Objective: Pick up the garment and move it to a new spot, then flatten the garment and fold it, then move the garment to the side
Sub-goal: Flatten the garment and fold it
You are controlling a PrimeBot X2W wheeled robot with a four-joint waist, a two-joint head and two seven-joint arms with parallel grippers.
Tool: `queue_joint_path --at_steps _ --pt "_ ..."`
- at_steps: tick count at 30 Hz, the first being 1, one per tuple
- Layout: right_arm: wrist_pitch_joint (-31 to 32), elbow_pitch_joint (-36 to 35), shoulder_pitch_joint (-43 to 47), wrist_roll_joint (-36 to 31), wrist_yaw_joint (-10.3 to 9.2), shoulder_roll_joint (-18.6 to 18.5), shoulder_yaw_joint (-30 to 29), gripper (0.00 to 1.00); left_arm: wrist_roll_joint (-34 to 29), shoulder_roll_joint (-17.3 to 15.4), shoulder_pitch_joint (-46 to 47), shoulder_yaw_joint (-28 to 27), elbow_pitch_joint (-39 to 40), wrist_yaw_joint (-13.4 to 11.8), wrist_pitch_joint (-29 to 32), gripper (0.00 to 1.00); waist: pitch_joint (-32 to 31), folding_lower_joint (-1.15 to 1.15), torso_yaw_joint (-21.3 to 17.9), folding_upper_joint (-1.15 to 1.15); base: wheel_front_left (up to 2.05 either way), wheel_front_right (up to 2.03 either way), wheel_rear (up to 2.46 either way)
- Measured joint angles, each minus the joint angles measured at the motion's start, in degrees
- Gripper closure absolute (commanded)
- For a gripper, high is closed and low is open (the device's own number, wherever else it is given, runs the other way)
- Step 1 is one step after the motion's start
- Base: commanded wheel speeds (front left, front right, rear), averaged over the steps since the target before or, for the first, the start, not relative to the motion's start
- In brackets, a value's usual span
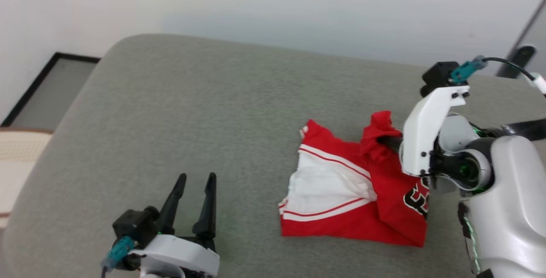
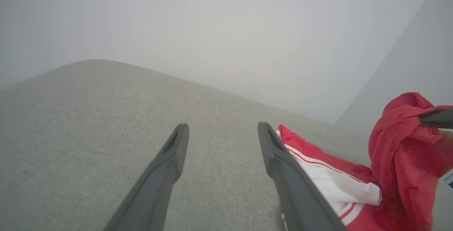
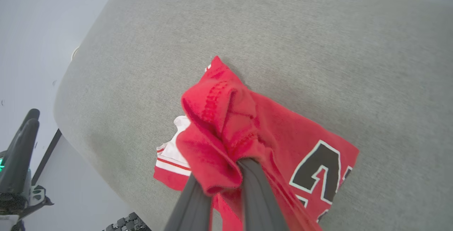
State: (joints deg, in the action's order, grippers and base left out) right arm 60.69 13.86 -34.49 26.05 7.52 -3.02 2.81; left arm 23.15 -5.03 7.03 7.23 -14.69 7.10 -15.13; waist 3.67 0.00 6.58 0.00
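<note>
My L hand (image 1: pixel 196 176), nearest me: fingers spread, empty, over the near edge of the grey upholstered pad (image 1: pixel 192 99). Bright red jersey T-shirt w/ white striped sleeve ends (image 1: pixel 337 180): crumpled on the pad to the right, one red fold raised. My R hand (image 3: pixel 228 179): pinching that fold. Handling est.: light, limp, will drape and drag. For flattening, grip hems or shoulder seams, not mid-panel.
</note>
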Motion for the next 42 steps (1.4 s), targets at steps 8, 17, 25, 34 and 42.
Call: queue_joint_path --at_steps 8,17,25,34,42 --pt "-6.15 8.05 -2.18 1.56 0.00 0.10 5.25 1.00 0.59 1.00 1.83 1.90 -1.46 0.04 0.00 0.00 0.75 0.00 5.45 0.00 0.00 0.00 0.00" --pt "-15.14 20.58 -4.99 -2.02 0.00 0.08 9.35 1.00 1.51 1.56 3.84 3.79 -2.88 0.23 0.00 0.00 2.57 0.00 10.27 0.00 0.00 0.00 0.00" --pt "-21.47 29.71 -7.10 -2.89 0.00 0.05 14.78 1.00 2.27 1.85 4.77 4.60 -3.65 0.29 0.01 0.00 3.77 0.00 12.37 0.00 0.00 0.00 0.00" --pt "-25.03 36.60 -9.22 -0.19 0.00 0.10 18.35 0.00 2.52 1.72 4.43 4.48 -4.33 0.30 0.01 0.00 2.22 0.00 12.07 0.00 0.00 0.00 0.00" --pt "-25.43 37.06 -10.75 5.46 0.00 0.07 23.54 0.00 2.48 0.66 2.89 3.81 -4.44 0.30 0.00 0.00 -0.10 0.00 10.59 0.00 0.00 0.00 0.00"
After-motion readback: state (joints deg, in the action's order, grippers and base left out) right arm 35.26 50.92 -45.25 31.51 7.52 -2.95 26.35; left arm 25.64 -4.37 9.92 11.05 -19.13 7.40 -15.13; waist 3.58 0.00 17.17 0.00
